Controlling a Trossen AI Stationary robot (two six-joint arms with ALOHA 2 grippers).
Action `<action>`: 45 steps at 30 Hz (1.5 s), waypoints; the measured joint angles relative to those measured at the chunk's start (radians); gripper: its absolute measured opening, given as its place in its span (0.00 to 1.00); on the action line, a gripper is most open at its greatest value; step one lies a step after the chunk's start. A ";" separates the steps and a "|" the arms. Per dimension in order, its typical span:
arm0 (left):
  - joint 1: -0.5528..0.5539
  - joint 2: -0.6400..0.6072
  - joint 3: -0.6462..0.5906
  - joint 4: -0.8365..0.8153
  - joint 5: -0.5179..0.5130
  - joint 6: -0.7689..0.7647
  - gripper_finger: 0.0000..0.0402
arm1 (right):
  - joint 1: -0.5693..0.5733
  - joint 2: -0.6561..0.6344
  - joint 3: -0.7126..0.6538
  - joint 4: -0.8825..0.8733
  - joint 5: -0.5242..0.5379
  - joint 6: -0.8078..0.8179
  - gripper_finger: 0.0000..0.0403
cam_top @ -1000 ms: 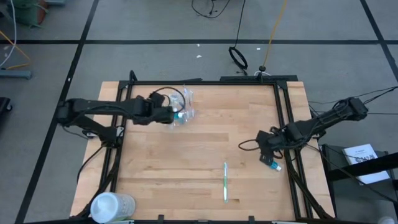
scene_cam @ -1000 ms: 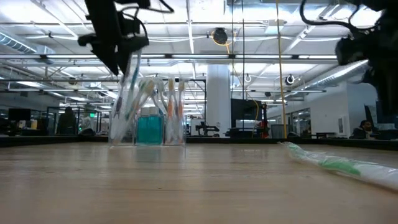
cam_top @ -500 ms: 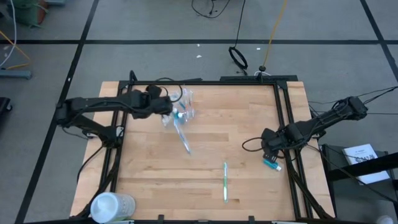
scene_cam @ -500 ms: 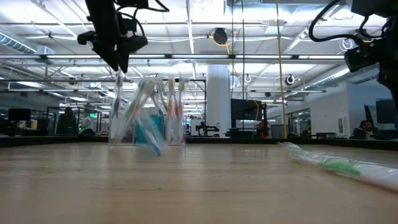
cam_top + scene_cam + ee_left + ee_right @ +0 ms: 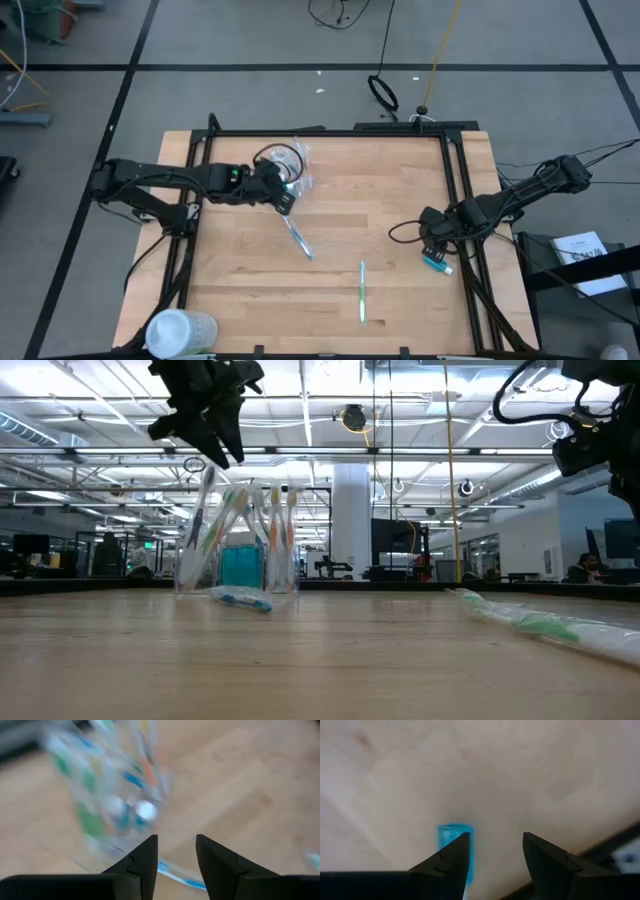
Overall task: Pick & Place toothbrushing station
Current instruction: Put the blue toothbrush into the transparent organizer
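The right gripper [image 5: 432,243], fingers parted and empty, is hovering over the teal toothpaste tube [image 5: 439,264] at the tabletop's right edge, apparently preparing a pickup needing descent and closing, while the left gripper [image 5: 284,197], likewise parted, is moving beside the clear cup [image 5: 297,168] near the far edge.

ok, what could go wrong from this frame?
The left gripper is moving, open, close beside the clear cup of toothbrushes, so a swing could tip it. The blue toothbrush lies loose on the table. The toothpaste tube under the open right gripper sits by the table edge and might get nudged off.
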 joint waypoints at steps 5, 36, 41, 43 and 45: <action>-0.059 0.061 0.000 -0.021 0.100 -0.152 0.34 | 0.000 0.001 -0.001 0.068 0.022 0.007 0.43; -0.054 0.522 -0.001 0.039 0.176 -0.849 0.34 | 0.000 0.001 -0.201 0.431 0.106 -0.292 0.43; -0.028 0.564 0.005 0.038 0.232 -0.809 0.34 | 0.000 0.001 -0.207 0.431 0.107 -0.314 0.43; -0.019 0.568 0.004 0.041 0.227 -0.773 0.34 | 0.000 0.000 -0.207 0.432 0.108 -0.330 0.43; -0.013 0.569 0.004 0.041 0.226 -0.729 0.33 | 0.000 0.001 -0.207 0.434 0.109 -0.343 0.43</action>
